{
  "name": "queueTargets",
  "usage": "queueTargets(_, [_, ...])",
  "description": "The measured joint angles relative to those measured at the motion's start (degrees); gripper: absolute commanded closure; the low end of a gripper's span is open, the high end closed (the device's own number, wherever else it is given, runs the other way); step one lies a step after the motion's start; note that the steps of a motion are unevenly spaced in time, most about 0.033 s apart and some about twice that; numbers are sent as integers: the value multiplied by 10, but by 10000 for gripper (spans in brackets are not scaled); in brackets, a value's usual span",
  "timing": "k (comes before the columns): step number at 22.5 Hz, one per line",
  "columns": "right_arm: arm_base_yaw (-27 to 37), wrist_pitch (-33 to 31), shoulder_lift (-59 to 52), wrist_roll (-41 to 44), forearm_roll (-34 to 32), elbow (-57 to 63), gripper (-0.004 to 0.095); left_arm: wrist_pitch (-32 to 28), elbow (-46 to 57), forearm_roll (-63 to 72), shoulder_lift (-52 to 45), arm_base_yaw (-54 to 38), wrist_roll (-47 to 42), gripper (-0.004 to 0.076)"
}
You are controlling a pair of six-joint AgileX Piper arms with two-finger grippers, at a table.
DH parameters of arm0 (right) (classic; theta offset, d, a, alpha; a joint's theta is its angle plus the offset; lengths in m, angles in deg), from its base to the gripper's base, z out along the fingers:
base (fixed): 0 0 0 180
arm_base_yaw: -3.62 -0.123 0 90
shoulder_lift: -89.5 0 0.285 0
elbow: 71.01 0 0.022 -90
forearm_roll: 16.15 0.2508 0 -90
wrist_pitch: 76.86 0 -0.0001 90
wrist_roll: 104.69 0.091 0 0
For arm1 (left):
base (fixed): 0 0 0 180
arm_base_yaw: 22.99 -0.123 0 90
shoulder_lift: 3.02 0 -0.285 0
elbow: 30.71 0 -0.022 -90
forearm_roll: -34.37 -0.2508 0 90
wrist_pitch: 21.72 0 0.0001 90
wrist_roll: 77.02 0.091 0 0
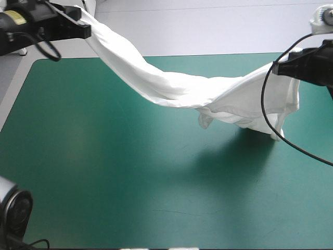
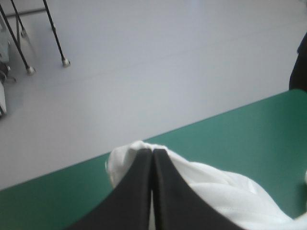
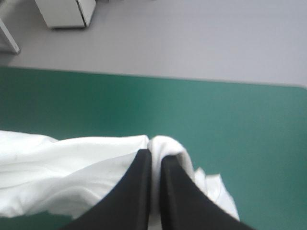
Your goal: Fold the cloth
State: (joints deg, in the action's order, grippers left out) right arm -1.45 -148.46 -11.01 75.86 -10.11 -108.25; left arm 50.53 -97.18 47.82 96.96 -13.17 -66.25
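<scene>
Teal-green cover (image 1: 104,172) spans the table top and forms the largest surface in the high view, with its far edge near the top of that view. The T-shirt (image 1: 171,86), white, hangs above the cover as a long sagging band stretched between the two arms. The band starts high at the far left corner of the table. It drops in a curve toward the middle of the far half, then rises toward the right edge. A loose bunch of folds droops below the right end and casts a shadow on the cover beneath. Whether its lowest tip touches the cover cannot be determined.

The left gripper (image 1: 83,27) is raised at the far left corner. In the left wrist view its black fingers (image 2: 134,191) meet in a pointed arch, pinched on the T-shirt, and white fabric bulges around the tips. The right gripper (image 1: 278,67) is raised near the right edge of the table. In the right wrist view its black fingers (image 3: 136,191) stand all but closed. A thin fold of the T-shirt is clamped between them, and fabric spreads to both sides.
</scene>
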Motion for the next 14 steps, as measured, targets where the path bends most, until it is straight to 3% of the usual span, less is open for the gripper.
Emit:
queueTargets(3, [0,0,-2,-25,17,-125,920,-21,-1,28,-88,0,5,746])
queueTargets(8, [0,0,-6,-48,43,-289,920,-111,-6,109,-168,0,18,746])
queueTargets(14, [0,0,-15,-50,54,-378,918,-188,-7,149,-212,0,35,746])
